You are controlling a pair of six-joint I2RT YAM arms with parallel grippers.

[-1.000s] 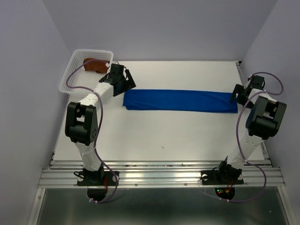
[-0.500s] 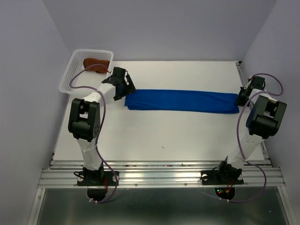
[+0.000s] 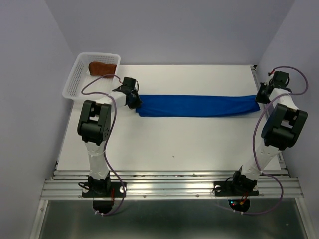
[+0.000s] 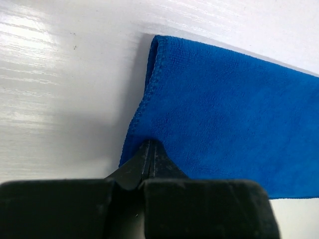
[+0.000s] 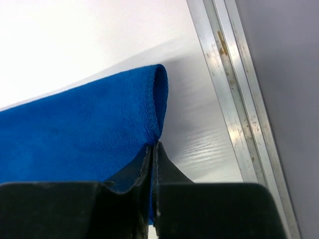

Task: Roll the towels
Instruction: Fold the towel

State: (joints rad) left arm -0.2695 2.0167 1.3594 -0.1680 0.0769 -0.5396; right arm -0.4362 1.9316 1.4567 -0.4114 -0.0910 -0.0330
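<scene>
Two towels counted; blue towel (image 3: 194, 106) flat across the table (image 3: 174, 144), left end clamped in left gripper (image 3: 134, 99), right end clamped in right gripper (image 3: 259, 97); brown towel (image 3: 102, 67) in one basket (image 3: 75, 82), at far-left corner.

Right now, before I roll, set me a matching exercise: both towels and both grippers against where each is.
1 blue towel
2 brown towel
3 left gripper
4 right gripper

A in the white basket
B shut on the towel end by the metal rail
C long strip across the table
D shut on the end nearer the basket

Pairs: 1-C, 2-A, 3-D, 4-B
</scene>
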